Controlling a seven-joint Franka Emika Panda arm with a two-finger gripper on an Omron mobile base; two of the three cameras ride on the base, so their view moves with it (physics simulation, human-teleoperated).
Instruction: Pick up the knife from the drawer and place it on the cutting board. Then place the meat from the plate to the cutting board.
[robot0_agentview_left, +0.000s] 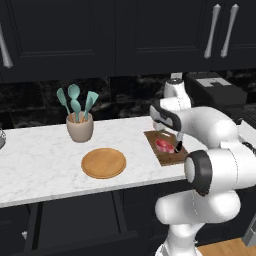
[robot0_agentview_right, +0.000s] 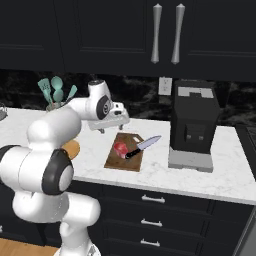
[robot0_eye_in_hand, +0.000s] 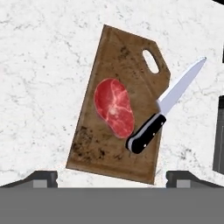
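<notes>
The gripper (robot0_eye_in_hand: 112, 177) hovers with fingers spread wide and empty above the cutting board (robot0_eye_in_hand: 109, 65); brushing the knife (robot0_eye_in_hand: 168, 107), whose blade overhangs, could knock it off beside the meat (robot0_eye_in_hand: 113, 107).

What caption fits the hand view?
Meat and knife on the cutting board, blade overhanging onto the marble counter.

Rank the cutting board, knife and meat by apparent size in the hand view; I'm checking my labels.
1. cutting board, clearly largest.
2. knife, longer than the meat but slimmer.
3. meat, smallest in length; its area rivals the knife's.
</notes>
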